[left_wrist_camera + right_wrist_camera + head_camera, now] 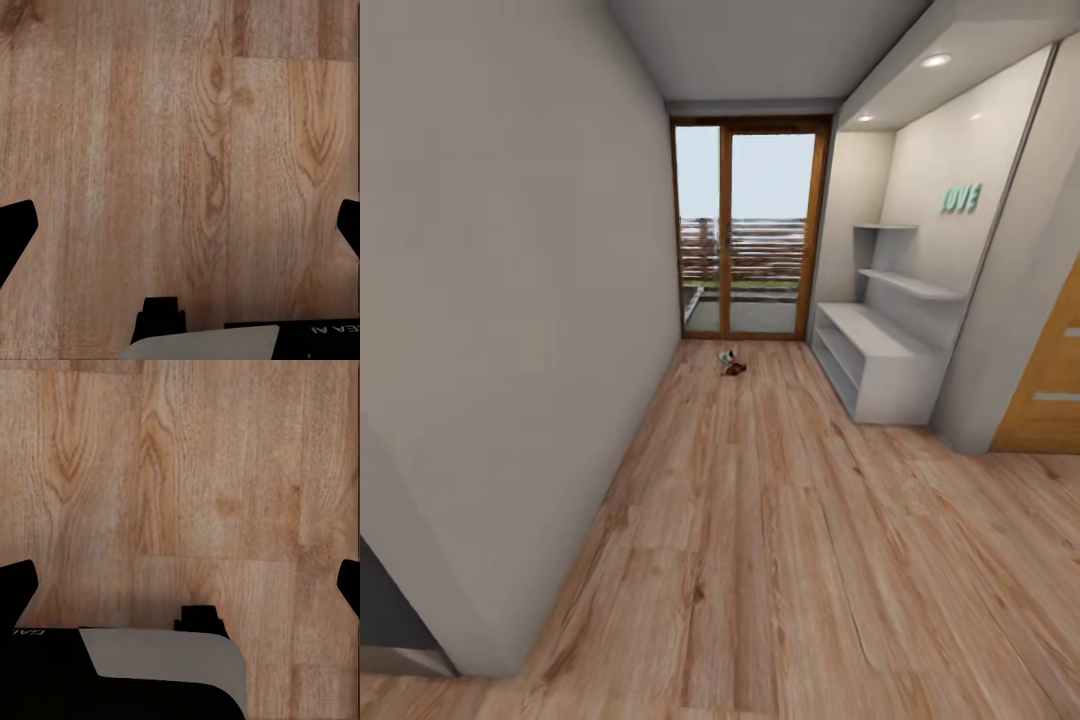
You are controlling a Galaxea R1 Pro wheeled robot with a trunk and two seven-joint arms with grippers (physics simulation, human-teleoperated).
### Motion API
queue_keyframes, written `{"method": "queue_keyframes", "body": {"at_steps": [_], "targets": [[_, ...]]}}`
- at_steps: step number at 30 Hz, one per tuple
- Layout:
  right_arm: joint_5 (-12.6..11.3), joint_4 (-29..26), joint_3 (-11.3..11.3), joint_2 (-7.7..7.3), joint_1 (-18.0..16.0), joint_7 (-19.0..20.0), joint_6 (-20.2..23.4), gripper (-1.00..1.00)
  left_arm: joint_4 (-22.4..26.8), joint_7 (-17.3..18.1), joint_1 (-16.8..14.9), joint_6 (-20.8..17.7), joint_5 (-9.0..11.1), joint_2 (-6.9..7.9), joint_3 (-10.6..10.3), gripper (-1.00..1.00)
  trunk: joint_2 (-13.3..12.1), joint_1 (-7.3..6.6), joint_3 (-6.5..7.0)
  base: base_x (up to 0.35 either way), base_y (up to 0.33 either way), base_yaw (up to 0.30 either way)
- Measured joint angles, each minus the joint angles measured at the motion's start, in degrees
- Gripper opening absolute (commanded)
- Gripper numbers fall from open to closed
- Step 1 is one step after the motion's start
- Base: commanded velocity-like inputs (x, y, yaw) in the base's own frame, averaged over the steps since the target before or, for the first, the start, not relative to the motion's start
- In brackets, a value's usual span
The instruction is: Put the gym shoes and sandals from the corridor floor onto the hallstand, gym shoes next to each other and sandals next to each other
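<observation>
Grey hallstand [880, 350] shelves bare; shoes [732, 363] lie on corridor floor [780, 520].

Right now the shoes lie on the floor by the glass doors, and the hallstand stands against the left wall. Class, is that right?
Not quite. The head view shows the hallstand against the right wall, in the alcove, not the left. The rest holds: the shoes lie on the floor by the glass doors.

Home corridor: hallstand [880, 355], glass doors [750, 230], plank floor [790, 560].
</observation>
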State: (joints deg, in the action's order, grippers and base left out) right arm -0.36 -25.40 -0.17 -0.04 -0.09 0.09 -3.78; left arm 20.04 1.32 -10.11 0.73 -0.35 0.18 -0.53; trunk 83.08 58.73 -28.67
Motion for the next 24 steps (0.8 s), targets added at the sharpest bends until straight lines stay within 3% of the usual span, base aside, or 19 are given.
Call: {"method": "queue_keyframes", "body": {"at_steps": [14, 24], "targets": [[-0.1, 0.0, 0.1, 0.02, 0.0, -0.2, 0.0, 1.00, -0.1, 0.0, 0.0, 0.0, 0.0, 0.00, 0.0, 1.00, 0.0, 0.00, 0.00, 0.332, -0.019, -0.008], [0.2, 0.0, 0.1, 0.04, 0.0, -0.2, 0.0, 1.00, -0.1, 0.0, 0.0, 0.0, 0.1, 0.00, 0.0, 1.00, 0.0, 0.00, 0.00, 0.335, 0.000, -0.166]]}}
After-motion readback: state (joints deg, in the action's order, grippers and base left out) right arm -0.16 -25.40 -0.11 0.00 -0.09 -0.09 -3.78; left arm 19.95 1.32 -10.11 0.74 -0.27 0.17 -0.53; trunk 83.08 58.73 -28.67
